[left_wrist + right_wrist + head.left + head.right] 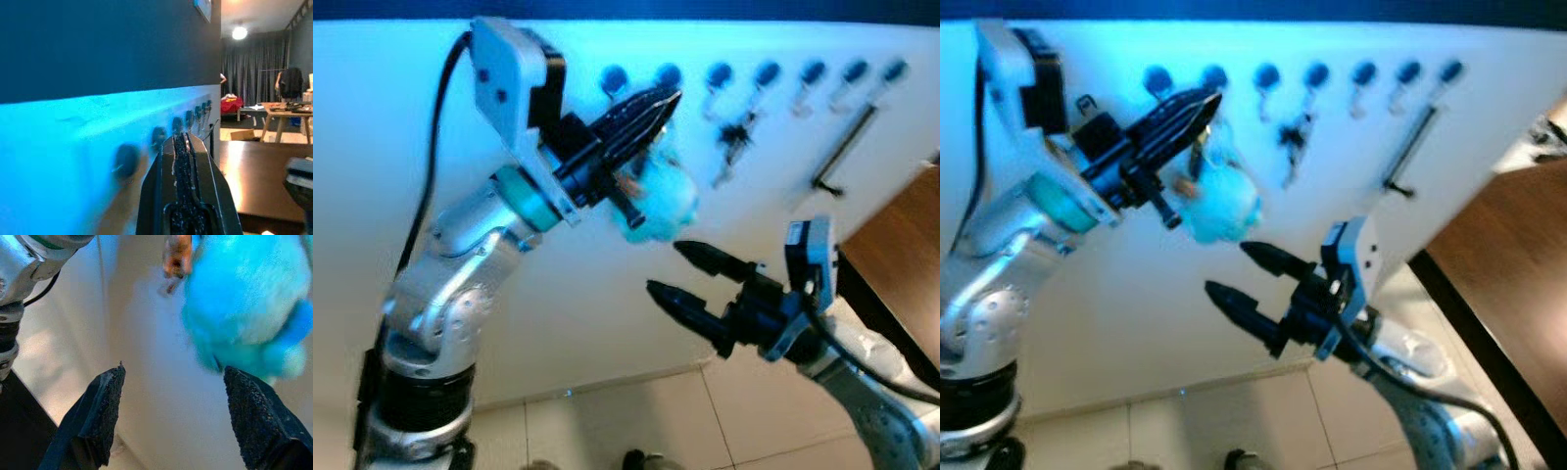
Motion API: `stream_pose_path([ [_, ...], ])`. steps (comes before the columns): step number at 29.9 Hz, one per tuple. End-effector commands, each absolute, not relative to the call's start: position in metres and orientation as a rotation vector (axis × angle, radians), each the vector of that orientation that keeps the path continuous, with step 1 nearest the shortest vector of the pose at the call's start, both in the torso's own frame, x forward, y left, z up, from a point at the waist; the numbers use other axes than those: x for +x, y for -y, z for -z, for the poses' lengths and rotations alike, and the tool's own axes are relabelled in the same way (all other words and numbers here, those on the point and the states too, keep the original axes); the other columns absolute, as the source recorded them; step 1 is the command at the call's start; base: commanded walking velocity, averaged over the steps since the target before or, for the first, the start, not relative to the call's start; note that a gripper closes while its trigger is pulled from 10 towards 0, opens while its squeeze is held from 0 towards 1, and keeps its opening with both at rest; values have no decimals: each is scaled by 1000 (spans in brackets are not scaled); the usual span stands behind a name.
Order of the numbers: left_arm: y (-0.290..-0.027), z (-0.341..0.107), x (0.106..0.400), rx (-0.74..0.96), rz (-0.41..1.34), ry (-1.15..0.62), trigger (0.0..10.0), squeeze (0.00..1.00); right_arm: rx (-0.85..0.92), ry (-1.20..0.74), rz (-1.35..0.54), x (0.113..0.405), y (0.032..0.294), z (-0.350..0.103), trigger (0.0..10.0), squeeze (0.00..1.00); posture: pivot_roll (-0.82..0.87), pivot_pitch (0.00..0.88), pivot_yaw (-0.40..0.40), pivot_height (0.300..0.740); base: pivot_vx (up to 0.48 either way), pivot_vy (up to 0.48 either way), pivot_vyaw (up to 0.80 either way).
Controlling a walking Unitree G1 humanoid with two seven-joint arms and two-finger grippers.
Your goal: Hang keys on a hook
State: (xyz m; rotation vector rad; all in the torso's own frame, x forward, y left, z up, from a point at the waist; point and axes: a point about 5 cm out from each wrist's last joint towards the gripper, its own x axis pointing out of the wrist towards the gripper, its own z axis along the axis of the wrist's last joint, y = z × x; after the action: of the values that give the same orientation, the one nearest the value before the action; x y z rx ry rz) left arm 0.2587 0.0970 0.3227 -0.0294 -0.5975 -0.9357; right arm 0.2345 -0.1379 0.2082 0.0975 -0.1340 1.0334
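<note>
While my left claw (651, 113) sits pinched together on the keys (628, 186), the bunch hangs just under the fingertips, close to the white wall and right below the row of blue hooks (668, 75). A fluffy cyan pom-pom (661, 201) dangles from the same bunch. Right claw (677, 269) waits lower down, fingers spread wide with nothing between them, pointing up at the pom-pom.

Handling call: light load. Metal keys are stiff and probably slick, the pom-pom is soft and will swing, so expect sway. Grip belongs on the ring or key heads, not the fluff, which would compress and slip. I can't see the ring clearly from here. Second hook over already carries another dark key set (734, 137); a long black tool (843, 149) hangs further right. Aim for an empty hook, ring opening first.
</note>
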Motion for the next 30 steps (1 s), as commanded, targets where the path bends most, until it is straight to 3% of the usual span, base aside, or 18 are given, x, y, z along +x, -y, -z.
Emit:
stream_pose_path([
  [1,-98,-322,251,-31,993,609,10000,0,96,120,-1031,233,140,-205,10000,0,-12,46,9,740,0,0,0],
  [14,-103,-322,252,-2,993,609,10000,0,94,118,-1040,234,140,-205,10000,0,-12,53,1,740,0,0,0],
  [19,-103,-317,254,83,974,575,10000,0,94,118,-1043,234,139,-205,10000,0,-11,54,1,740,0,0,0],
  [22,-105,-310,269,256,865,523,10000,0,94,120,-1048,234,138,-206,10000,0,-9,57,0,740,0,0,0],
  [30,-121,-314,268,264,858,529,10000,0,92,110,-1046,233,139,-205,10000,0,-11,65,-2,740,0,0,0],
])
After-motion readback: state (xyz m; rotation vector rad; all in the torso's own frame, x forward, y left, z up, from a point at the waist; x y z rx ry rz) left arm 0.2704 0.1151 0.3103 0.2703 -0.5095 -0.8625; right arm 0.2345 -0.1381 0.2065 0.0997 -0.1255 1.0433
